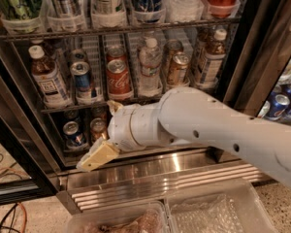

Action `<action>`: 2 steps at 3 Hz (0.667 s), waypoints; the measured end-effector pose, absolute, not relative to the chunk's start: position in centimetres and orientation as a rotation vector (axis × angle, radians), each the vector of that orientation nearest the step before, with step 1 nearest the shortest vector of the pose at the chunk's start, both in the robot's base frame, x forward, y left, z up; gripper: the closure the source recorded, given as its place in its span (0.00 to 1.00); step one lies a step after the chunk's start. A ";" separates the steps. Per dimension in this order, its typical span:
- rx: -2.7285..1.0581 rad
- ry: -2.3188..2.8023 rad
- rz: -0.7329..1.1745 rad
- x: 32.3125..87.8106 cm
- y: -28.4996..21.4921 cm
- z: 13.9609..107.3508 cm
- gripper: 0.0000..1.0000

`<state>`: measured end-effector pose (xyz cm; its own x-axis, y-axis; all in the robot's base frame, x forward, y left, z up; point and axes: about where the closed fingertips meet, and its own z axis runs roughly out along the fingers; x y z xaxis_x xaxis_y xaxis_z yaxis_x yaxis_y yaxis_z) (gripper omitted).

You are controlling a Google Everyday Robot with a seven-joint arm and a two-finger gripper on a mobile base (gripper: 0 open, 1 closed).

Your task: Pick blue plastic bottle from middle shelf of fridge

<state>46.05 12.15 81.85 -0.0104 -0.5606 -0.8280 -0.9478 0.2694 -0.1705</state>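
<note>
So we're looking at the tall drinks fridge with the dark door frame [240, 57], and the small clear plastic bottle of brown liquid with the white cap and blue-marked white label [48, 79] is sitting upright at the far left of the dark wire middle shelf [77, 105]. Next to it in the row we're seeing a blue soda can [82, 80], a red cola can [119, 78], a clear water bottle [149, 67], a brownish can [177, 67] and a second brown-liquid bottle with a white cap [211, 61] over on the right.

The tan-tipped claw [100, 153] is hanging low, in front of the short cans on the rack below and just above the ribbed stainless steel base [150, 176]. That's putting the bottle up and to the left of the claw, well apart from it, nothing touching. The claw isn't carrying anything that we're seeing, and honestly we're not able to tell whether it's released or clenched. The fat white arm [223, 125] is stretching in from the right edge and covering the right part of the lower rack. Two clear plastic bins [218, 210] are sitting on the floor in front.
</note>
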 end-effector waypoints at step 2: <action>-1.176 1.610 0.555 50.1 18.2 82.6 0.00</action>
<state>50.11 18.23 82.63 -0.0009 -0.4179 -0.9085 -0.8891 0.4161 -0.1905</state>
